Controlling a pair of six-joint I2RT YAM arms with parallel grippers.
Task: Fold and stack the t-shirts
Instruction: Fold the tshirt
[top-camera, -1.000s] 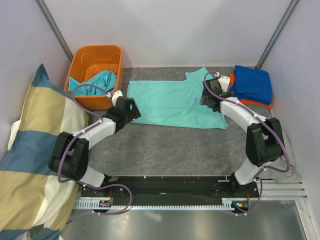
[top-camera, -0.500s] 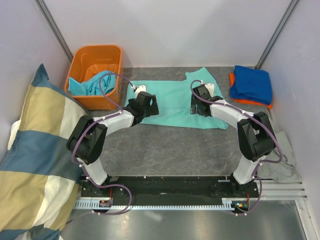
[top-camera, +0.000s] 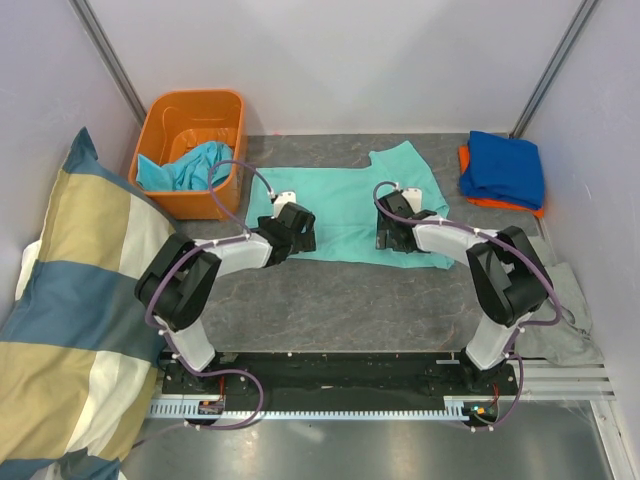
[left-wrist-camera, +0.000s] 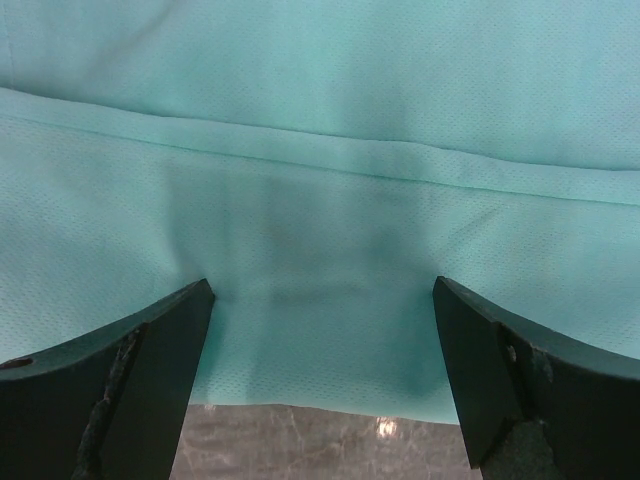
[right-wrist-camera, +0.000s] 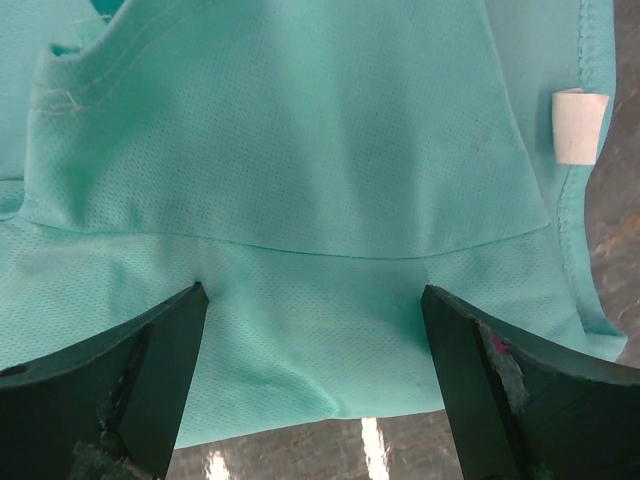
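Top external view: both arms reach onto the mint-teal t-shirt (top-camera: 345, 205), spread flat at the far middle of the table (top-camera: 340, 300).
The left gripper (left-wrist-camera: 321, 292) and right gripper (right-wrist-camera: 312, 292) gape wide, grasping nothing, each straddling the shirt's near hem. A folded royal blue shirt (top-camera: 505, 165) lies on an orange shirt (top-camera: 466, 160) at the far right corner. Turquoise shirts (top-camera: 190, 165) lie in the orange bin (top-camera: 190, 110) at the far left corner.

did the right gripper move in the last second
Yes. The right gripper has drawn away from the royal blue shirt stack, going leftward and nearer the arm bases, over the mint t-shirt's near edge.
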